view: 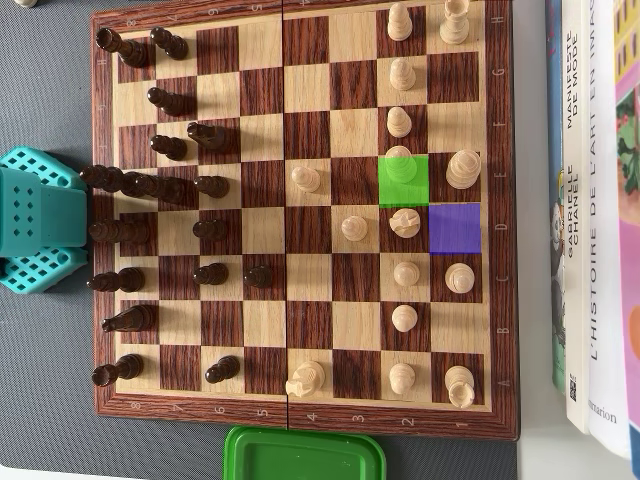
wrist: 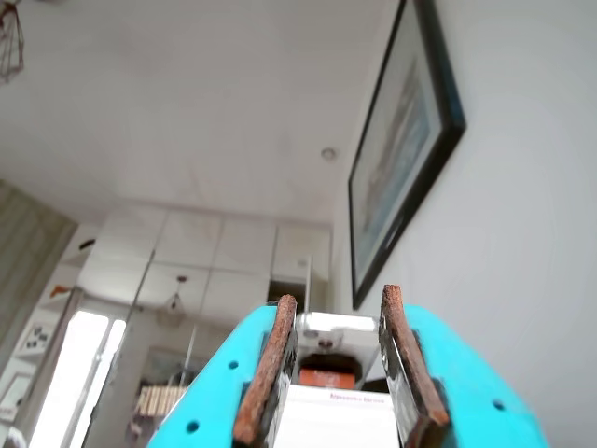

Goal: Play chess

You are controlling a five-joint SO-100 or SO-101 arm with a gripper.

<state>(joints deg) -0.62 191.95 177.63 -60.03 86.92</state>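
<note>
Wrist view: mounted just behind the end effector, tilted steeply upward, away from the counter. Takes in the white ceiling, a framed picture on the right-hand wall, and cupboards far off; the two finger pads loom close and blurred at the bottom edge.

Overhead view: fixed high above, looking straight down. Frames the whole chessboard near enough to tell single pieces apart, with the teal arm base cut off at the left edge, books at the right, a green lid at the bottom.

Shares no part of the scene between the two: one faces up into the room, the other down on the counter.
</note>
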